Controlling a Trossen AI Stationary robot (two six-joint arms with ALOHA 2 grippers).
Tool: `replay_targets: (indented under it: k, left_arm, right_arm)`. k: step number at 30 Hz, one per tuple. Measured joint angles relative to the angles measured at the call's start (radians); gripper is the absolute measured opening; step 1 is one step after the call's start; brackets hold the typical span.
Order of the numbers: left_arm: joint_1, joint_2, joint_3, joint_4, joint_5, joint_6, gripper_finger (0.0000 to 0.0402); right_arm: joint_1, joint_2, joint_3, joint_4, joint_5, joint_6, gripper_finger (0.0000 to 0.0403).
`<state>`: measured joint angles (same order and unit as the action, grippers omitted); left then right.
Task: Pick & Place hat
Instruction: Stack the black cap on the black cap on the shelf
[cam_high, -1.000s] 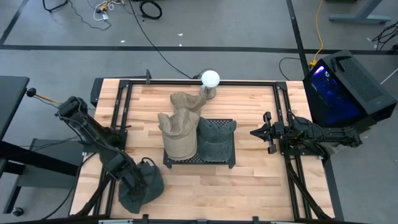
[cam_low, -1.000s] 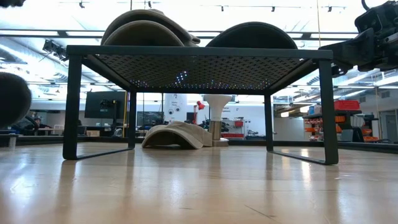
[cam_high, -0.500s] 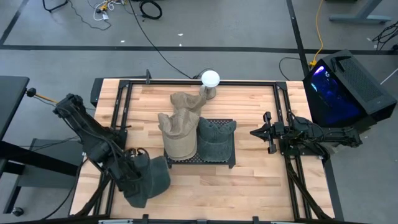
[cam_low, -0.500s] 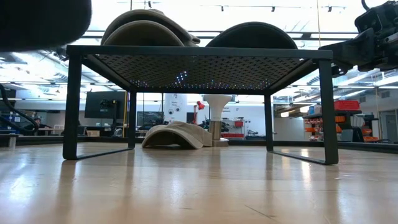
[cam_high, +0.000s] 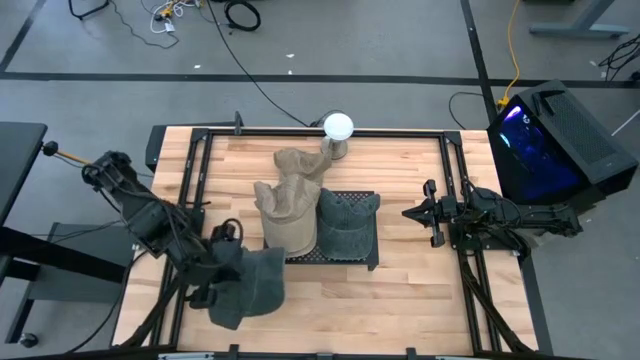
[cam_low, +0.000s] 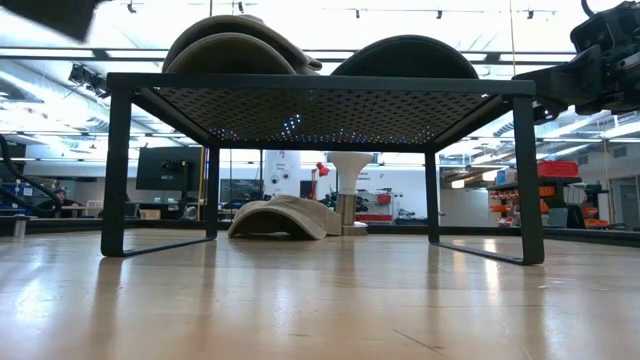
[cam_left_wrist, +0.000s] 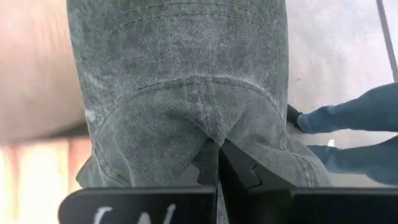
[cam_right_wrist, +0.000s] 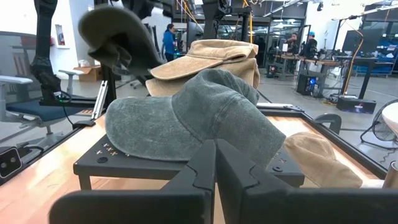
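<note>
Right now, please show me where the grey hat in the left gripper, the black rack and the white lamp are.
grey hat (cam_high: 252, 288): high view, on its crown.
black rack (cam_high: 340, 256): high view, on its front edge.
white lamp (cam_high: 338, 127): high view, on its round head.

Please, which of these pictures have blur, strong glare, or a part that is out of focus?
Right wrist view: the carried grey hat is motion-blurred, while the grey hat on the rack is sharp. Low view: bright ceiling light behind the rack leaves the hats on it nearly silhouetted. Left wrist view: the background is soft, the denim sharp. High view: even light, little glare.
</note>
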<state>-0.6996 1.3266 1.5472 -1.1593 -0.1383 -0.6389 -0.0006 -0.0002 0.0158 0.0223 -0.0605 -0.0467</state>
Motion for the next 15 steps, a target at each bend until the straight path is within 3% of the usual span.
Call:
replay_targets:
  k: [5, 15]
  left_arm:
    - [0.049, 0.0, 0.06, -0.001, 0.006, 0.178, 0.0003]
    - [0.126, -0.001, 0.13, -0.007, 0.091, 0.381, 0.0003]
  right_arm:
    - [0.0, 0.0, 0.0, 0.0, 0.0, 0.0, 0.0015]
    - [0.0, 0.0, 0.0, 0.0, 0.0, 0.0, 0.0015]
